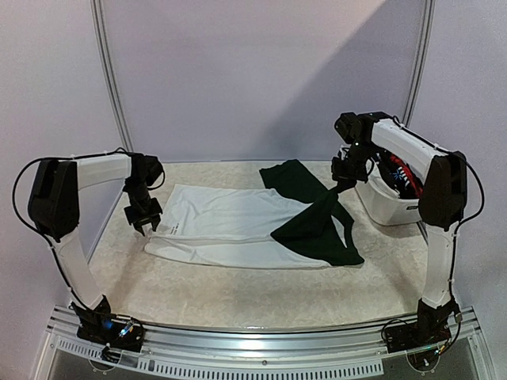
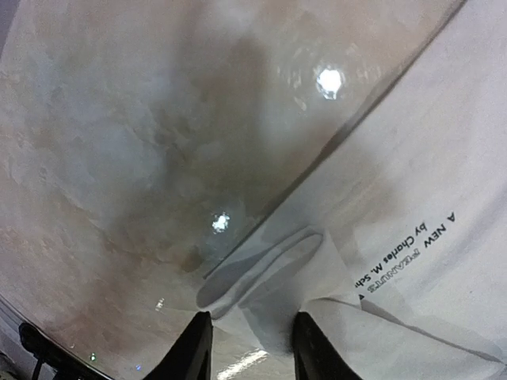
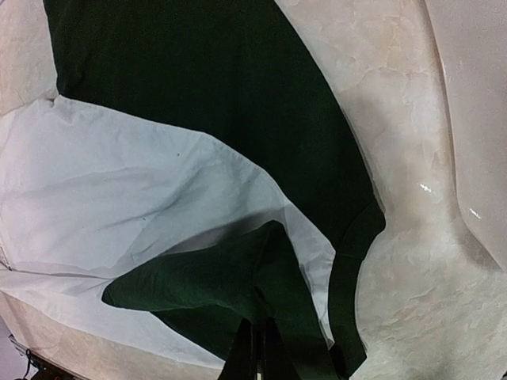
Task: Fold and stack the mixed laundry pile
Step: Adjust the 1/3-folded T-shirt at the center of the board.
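A white T-shirt [image 1: 230, 222] lies spread flat across the table, with small black print [image 2: 404, 253] near its left end. My left gripper [image 1: 143, 218] hovers over the shirt's left edge. In the left wrist view its jaws [image 2: 252, 332] stand apart, and a folded corner of the white T-shirt [image 2: 277, 277] lies loose between them. The shirt's own dark green sleeves and collar are at its right end. My right gripper [image 1: 342, 184] is shut on a pinch of one dark green sleeve [image 3: 238, 277] and holds it up in a peak above the rest of the T-shirt [image 3: 103, 190].
A white plastic tub [image 1: 388, 202] with more garments inside stands at the right, just behind the right gripper; its wall [image 3: 475, 103] shows in the right wrist view. The marbled tabletop [image 1: 253, 293] runs to the near rail, and the pale wall is behind.
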`<state>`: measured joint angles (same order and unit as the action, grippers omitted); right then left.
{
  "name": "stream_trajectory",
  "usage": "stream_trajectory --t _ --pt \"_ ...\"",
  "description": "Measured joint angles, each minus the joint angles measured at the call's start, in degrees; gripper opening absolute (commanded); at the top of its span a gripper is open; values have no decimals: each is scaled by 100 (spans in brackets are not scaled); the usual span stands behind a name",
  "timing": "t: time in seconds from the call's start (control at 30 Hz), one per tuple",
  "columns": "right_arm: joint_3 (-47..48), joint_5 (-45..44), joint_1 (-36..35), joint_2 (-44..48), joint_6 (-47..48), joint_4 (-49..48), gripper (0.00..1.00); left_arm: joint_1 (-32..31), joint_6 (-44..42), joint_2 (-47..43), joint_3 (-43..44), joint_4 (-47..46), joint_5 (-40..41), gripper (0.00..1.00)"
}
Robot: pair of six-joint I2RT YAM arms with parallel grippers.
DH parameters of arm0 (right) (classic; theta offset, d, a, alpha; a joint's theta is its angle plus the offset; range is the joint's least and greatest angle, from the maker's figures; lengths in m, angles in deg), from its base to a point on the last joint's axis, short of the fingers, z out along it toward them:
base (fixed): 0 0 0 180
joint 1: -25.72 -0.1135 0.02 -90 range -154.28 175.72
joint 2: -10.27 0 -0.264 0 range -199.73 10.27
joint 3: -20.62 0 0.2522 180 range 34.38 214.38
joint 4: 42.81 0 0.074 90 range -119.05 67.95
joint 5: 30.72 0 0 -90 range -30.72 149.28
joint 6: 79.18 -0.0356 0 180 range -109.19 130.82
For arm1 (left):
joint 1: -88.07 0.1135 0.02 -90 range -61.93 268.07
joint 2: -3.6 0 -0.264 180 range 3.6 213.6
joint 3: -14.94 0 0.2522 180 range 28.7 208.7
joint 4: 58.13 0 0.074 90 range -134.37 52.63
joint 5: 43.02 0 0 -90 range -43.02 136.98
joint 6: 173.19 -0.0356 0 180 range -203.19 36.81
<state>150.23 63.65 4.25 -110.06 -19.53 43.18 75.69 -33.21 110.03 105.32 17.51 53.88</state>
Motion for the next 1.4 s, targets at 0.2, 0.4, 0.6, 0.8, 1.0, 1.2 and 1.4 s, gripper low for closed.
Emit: stream_trajectory --t 0.2,0.4,0.6,0.8,1.0,1.2,1.4 --pt "50 229 175 -153 -254 -332 40 323 293 -710 -160 -33 334 50" --pt "905 612 422 -614 -295 -417 70 302 149 -1215 -374 -120 385 49" --pt "623 658 450 -363 -254 -511 68 173 -313 -1226 -1207 -323 247 54" --pt "-1919 951 356 942 -409 -1056 66 153 -509 -1309 -1843 -765 -94 56" --pt "-3869 1294 175 2081 -754 -1626 63 151 -535 -1309 -2094 -1375 -431 56" --pt "-5064 1473 166 2771 -1102 -1991 59 177 -468 -1309 -2343 -1956 -699 56" --pt "-6004 1838 166 3180 -1390 -2485 41 251 -337 -1309 -2538 -2380 -953 53"
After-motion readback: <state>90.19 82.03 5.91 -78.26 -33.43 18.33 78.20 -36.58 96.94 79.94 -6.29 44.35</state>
